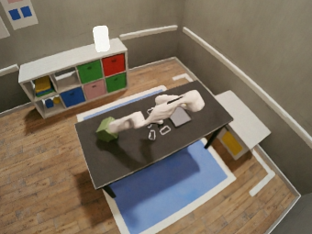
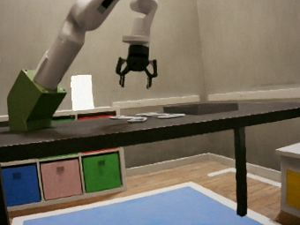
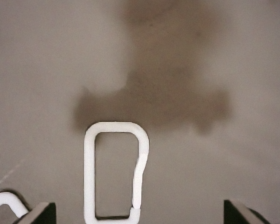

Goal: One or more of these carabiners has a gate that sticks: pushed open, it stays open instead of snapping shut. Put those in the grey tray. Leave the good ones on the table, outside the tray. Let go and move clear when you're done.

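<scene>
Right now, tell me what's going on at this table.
A single robot arm on a green base holds its tool open and empty, well above the dark table. Several white carabiners lie flat on the table, all outside the grey tray. The wrist view looks down on one carabiner, so the arm seems to be inspecting it. Nothing has been sorted yet.

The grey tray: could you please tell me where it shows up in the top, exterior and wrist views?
Top: the grey tray lies flat on the black table, right of the carabiners.
Exterior: a low dark slab on the table top, right of centre, below and right of the open gripper.
Wrist: not in it; only a carabiner, part of another, the gripper's fingertips and table surface.
Shared landmark: the white carabiners lying beside the tray.
</scene>
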Motion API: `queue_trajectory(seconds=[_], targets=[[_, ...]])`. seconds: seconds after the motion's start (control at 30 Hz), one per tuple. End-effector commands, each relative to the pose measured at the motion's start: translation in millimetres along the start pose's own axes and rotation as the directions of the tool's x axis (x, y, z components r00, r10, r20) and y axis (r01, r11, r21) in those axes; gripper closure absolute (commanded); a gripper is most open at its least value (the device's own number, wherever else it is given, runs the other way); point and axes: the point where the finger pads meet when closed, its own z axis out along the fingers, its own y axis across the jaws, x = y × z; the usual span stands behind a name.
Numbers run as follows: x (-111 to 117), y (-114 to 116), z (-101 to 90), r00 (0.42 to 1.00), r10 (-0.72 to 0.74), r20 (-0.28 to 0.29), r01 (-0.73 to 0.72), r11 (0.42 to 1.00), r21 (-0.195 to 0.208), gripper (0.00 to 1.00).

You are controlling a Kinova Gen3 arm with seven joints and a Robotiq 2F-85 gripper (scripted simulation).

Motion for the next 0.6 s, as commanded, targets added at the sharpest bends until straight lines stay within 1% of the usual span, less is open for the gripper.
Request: queue_trajectory(seconds=[0.0,0.57], targets=[[6.7,-1.8,3.0,0.996,0.008,0.086,-0.019,0.992,0.123,0.0],[6.8,-1.9,2.6,0.996,0.009,0.089,-0.02,0.992,0.126,0.0]])
